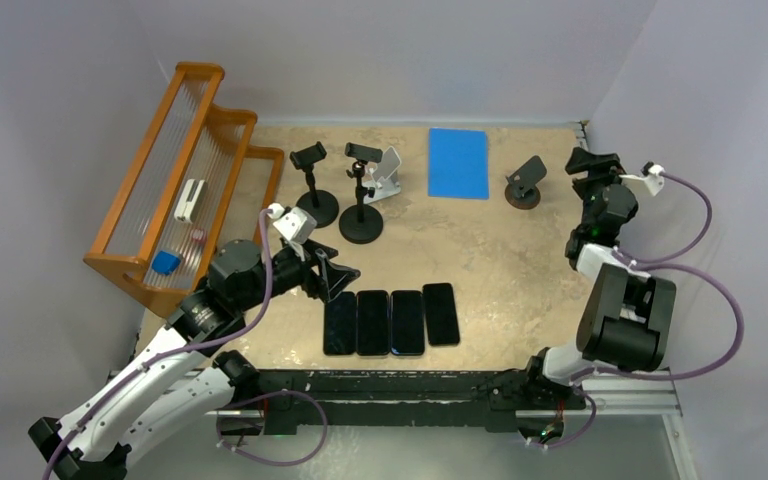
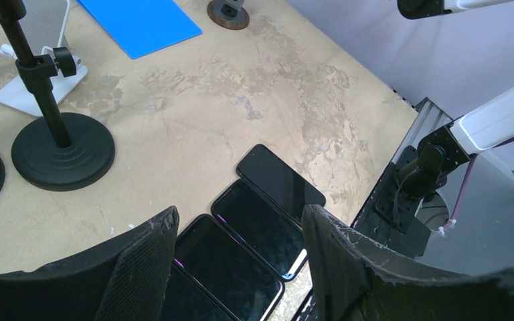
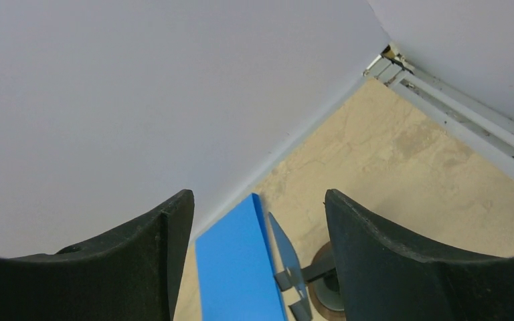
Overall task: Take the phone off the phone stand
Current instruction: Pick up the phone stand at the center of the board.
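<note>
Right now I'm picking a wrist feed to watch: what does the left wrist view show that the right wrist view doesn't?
Only the left wrist view: four phones lying flat side by side, a black round-base stand, a white stand behind it, and the open left gripper. Only the right wrist view: the corner where the two walls meet, and the open right gripper. Both: the blue mat, the small brown-base stand beside it, and the tan table.
</note>
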Controlling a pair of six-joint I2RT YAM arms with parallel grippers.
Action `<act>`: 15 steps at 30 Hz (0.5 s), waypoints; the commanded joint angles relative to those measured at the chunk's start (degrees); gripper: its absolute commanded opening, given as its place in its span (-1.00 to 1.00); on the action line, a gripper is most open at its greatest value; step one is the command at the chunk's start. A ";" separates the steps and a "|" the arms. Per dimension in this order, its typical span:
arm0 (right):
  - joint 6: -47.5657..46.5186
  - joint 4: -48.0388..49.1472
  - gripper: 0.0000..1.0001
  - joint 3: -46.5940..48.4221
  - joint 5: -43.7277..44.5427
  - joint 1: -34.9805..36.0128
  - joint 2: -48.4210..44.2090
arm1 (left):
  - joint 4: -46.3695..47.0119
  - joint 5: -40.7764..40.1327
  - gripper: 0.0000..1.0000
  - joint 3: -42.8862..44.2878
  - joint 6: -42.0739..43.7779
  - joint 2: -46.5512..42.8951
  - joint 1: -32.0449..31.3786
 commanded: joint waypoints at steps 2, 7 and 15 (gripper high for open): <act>-3.96 5.86 0.44 3.18 -7.56 -0.22 6.87 | 1.80 0.19 0.32 1.21 -0.03 -0.49 0.23; -6.62 6.39 0.41 6.77 -8.77 -0.27 12.78 | 1.65 -0.05 0.32 1.21 0.37 0.25 0.28; -6.63 6.77 0.38 12.15 -13.56 -0.21 20.73 | 1.72 -0.33 0.32 1.21 0.89 1.53 0.51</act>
